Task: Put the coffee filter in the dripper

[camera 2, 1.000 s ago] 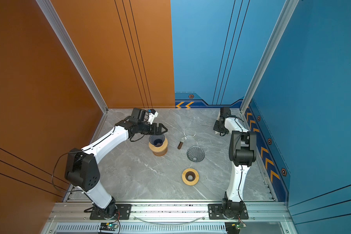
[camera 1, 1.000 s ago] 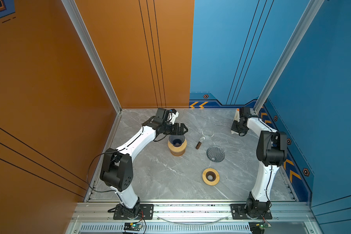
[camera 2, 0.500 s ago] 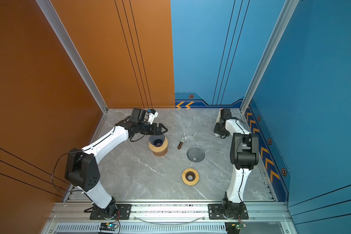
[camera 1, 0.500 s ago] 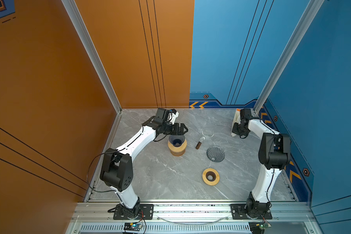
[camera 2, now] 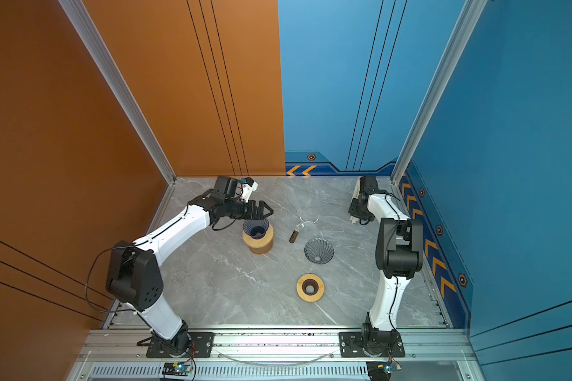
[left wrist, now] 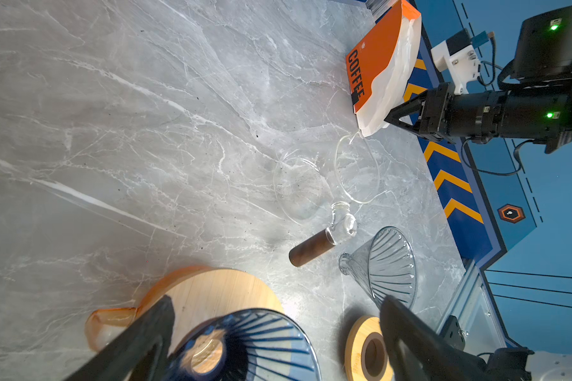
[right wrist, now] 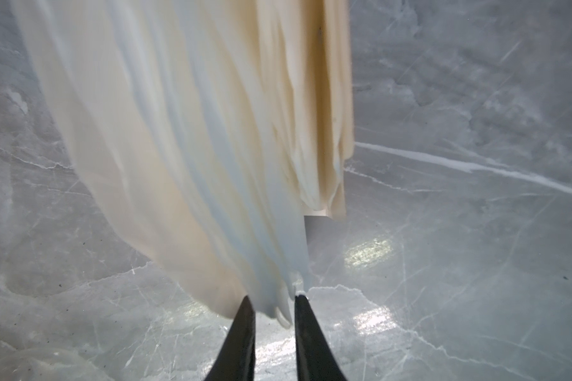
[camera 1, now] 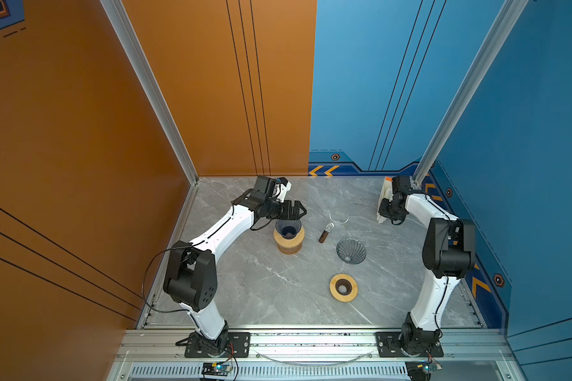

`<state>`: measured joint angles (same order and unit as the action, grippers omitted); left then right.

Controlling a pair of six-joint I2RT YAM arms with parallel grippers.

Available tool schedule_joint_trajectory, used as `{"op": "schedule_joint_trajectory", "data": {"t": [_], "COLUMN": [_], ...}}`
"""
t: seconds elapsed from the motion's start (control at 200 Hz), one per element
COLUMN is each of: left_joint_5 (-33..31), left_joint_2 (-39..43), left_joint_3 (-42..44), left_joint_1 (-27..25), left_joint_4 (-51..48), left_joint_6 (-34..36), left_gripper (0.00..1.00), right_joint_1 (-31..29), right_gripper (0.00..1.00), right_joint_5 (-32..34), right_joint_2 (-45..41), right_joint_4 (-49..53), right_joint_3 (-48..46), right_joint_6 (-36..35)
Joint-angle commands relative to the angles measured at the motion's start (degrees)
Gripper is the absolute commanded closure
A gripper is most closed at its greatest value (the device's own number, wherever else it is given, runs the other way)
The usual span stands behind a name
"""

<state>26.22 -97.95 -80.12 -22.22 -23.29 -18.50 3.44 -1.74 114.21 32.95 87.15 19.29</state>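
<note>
On the grey marbled tabletop (camera 1: pixel 261 287), nearest the arm bases, a flat wooden ring (camera 1: pixel 343 287) lies alone. Just beyond it, a clear ribbed glass dripper (camera 1: pixel 351 251) stands upright, cone down. Farther back and to the left, a dark blue ribbed dripper (camera 1: pixel 288 227) sits upright in a round wooden stand (camera 1: pixel 288 245). The left gripper (camera 1: pixel 302 211) hovers just over that dripper's far rim, jaws spread wide and holding nothing, exactly where it was a second ago. Between the two drippers, a brown-handled clear glass carafe (camera 1: pixel 324 235) stands upright.

In the far right corner, the cream paper coffee filters (right wrist: pixel 179 132) stand in their orange-and-white pack (left wrist: pixel 373 66) beside the blue wall. The right gripper (right wrist: pixel 272 297) points at their lower edge. Its black fingers are a narrow gap apart, with a few sheet corners reaching into the gap, and nothing looks clamped. Since a second ago, the right arm's elbow has dropped slightly toward the near edge, while the gripper stays at the pack. Everything on the table is unmoved.
</note>
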Motion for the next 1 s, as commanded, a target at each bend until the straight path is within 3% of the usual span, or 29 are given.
{"op": "schedule_joint_trajectory", "data": {"t": [0.0,0.596,0.996], "left_joint_5": [1.60,1.57,1.68], "left_joint_2": [-1.12,-1.83,-2.27], "left_joint_3": [-0.61,-1.44,-2.15], "left_joint_1": [-0.72,-0.71,-0.88], "left_joint_4": [-1.18,-1.15,-1.15], "left_joint_6": [-0.39,-0.74,-0.84], "left_gripper": [0.02,0.02,0.02], "right_joint_1": [0.34,0.88,0.25], "right_gripper": [0.79,0.76,0.71], "right_joint_5": [-1.11,-0.62,-1.28], "right_joint_2": [1.46,7.52,-0.07], "right_joint_4": [0.60,0.58,0.54], "right_joint_3": [2.41,10.13,4.67], "right_joint_6": [-1.01,-1.80,-1.79]}}
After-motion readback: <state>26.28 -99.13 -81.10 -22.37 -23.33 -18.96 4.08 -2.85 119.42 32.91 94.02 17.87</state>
